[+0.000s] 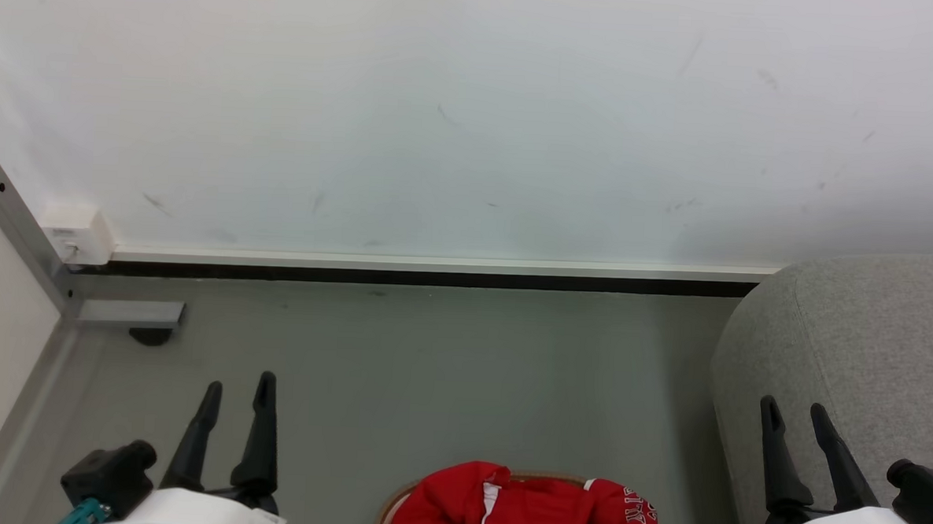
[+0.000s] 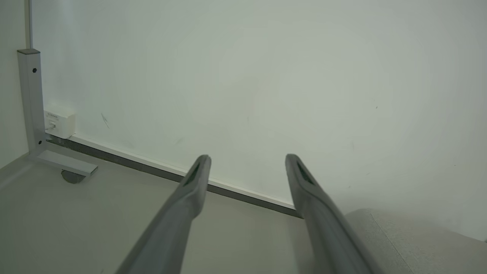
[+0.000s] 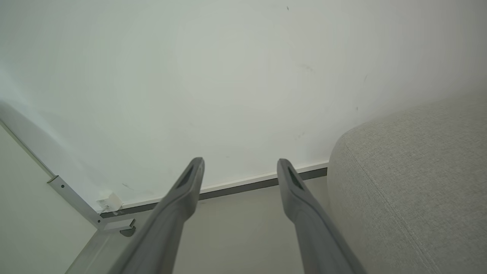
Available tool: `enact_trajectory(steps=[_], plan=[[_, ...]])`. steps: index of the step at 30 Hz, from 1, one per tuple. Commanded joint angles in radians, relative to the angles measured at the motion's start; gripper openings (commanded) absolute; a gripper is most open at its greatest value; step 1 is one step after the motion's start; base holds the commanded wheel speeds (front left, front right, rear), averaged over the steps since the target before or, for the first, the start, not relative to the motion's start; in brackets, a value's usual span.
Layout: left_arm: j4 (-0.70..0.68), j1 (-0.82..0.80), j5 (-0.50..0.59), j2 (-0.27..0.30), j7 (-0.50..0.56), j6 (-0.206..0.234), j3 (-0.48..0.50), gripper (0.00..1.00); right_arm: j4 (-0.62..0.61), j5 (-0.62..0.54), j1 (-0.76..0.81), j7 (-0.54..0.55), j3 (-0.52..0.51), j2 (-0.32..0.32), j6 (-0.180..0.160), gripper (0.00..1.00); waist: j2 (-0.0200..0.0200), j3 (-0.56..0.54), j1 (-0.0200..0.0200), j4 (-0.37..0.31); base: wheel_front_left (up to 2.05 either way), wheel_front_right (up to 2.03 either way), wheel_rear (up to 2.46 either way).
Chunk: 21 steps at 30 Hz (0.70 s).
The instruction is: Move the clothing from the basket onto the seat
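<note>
- At the lower edge of the head view, the clothing [image 1: 530,509] is seen heaped in the basket [image 1: 391,507]. Only a short arc of the basket's brown rim is visible, with red cloth, white trim and dark lettering bunched above it.
- To the robot's right, the seat [image 1: 864,342] is shown near the basket, set on the grey floor [image 1: 446,371] against the white wall [image 1: 473,120]. No garment is seen on the part in view.
- Left gripper [image 1: 239,386]: the fingers are held apart with nothing between them, to the left of the basket and clear of it.
- Right gripper [image 1: 795,409]: the fingers are likewise spread and empty, seen against the seat's rounded edge, to the right of the basket.
- Step in hand (judged): the task is at its outset. No garment is held, and the transfer is not yet begun.
- Next move (judged): one gripper is to be brought inward and lowered onto the heap, a raised fold pinched, and the cloth lifted clear of the rim before being carried right to the seat. As most of the basket is cut off by the frame edge, a lower line of sight may be needed first.
</note>
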Motion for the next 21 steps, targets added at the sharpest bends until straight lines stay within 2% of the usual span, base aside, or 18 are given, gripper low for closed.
enact_trajectory(steps=[1, 21], plan=[[-0.009, -0.001, 0.026, 0.012, -0.011, 0.002, -0.002, 1.0, -0.013, -0.025, -0.003, -0.006, -0.001, 0.0, -0.001, 1.0, 0.0, 0.0, -0.0001, -0.001, 0.0, 0.0, 0.0], [-0.01, 0.006, 0.193, 0.015, -0.056, 0.007, -0.012, 1.0, 0.008, -0.187, -0.007, -0.054, 0.006, 0.017, -0.002, 1.0, 0.0, -0.007, -0.0001, -0.004, 0.0, 0.0, 0.0]])
